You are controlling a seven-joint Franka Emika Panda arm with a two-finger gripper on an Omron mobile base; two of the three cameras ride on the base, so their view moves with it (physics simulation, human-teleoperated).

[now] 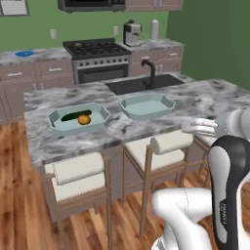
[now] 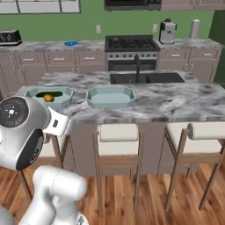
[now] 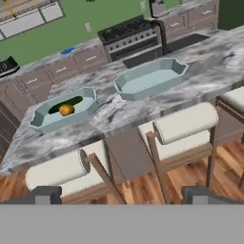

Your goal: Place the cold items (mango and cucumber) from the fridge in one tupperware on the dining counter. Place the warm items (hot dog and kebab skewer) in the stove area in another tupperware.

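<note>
Gripper (image 3: 122,194) empty, fingertips (image 3: 46,194) spread wide, nothing between them; hand hangs back over stools (image 3: 178,125), off dining counter (image 3: 119,112).

Ahead of fingers: empty tupperware (image 3: 151,78), likely kept free for warm items.

Beyond, to its side: second tupperware (image 3: 45,116) holding mango (image 3: 66,109), small orange ball, touching dark green cucumber (image 3: 69,102) lying flat. Cold half looks done.

Far past counter: stove (image 3: 126,31); hot dog, skewer too small to tell.

Mango (image 1: 84,119), cucumber (image 1: 74,115) in left tupperware (image 1: 56,124)
</note>
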